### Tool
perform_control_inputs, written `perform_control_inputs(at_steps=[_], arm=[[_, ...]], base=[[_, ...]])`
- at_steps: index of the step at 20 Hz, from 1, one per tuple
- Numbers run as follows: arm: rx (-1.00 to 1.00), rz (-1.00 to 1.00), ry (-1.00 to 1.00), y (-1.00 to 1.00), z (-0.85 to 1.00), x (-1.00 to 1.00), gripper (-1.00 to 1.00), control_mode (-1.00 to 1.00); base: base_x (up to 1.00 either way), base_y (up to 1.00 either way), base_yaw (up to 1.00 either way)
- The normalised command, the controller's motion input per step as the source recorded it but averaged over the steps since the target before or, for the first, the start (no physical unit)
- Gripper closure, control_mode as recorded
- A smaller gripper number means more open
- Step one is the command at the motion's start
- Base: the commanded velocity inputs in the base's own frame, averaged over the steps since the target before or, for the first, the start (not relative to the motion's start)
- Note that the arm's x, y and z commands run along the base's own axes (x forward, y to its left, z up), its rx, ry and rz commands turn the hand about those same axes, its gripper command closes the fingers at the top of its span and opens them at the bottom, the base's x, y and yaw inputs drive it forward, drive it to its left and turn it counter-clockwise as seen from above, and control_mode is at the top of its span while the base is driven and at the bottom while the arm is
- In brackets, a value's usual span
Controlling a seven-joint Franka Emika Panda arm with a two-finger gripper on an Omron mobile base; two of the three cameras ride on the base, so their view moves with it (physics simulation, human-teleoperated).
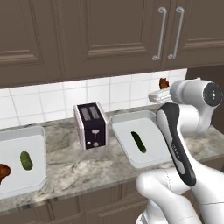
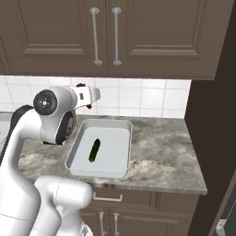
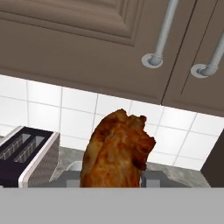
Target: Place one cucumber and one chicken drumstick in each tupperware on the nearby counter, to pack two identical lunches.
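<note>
The robot's claw is carrying a reddish-brown cooked chicken drumstick, pinched narrowly, high above the right pale rectangular tupperware holding a dark green cucumber on the marbled counter; the meat seems light, greasy and likely to slip.

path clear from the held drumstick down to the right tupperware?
Nothing visible blocks it. The gripper holds the chicken drumstick raised at the far end of the right tupperware, which holds only a dark cucumber. The toaster stands off to the tray's left.
</note>
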Motion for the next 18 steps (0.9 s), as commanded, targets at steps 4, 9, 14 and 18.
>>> perform_control_inputs(at_steps=[4,9,14,18], arm=[[0.0,0.0,0.0,0.0,0.0,0.0,1.0,1.0],[0.0,0.0,0.0,0.0,0.0,0.0,1.0,1.0],[0.0,0.0,0.0,0.0,0.0,0.0,1.0,1.0],[0.0,0.0,0.02,0.0,-0.01,0.01,1.0,-1.0]], base=[[0.3,-0.25,0.0],[0.73,-0.05,0.0],[0.56,0.0,0.0],[0.15,0.0,0.0]])
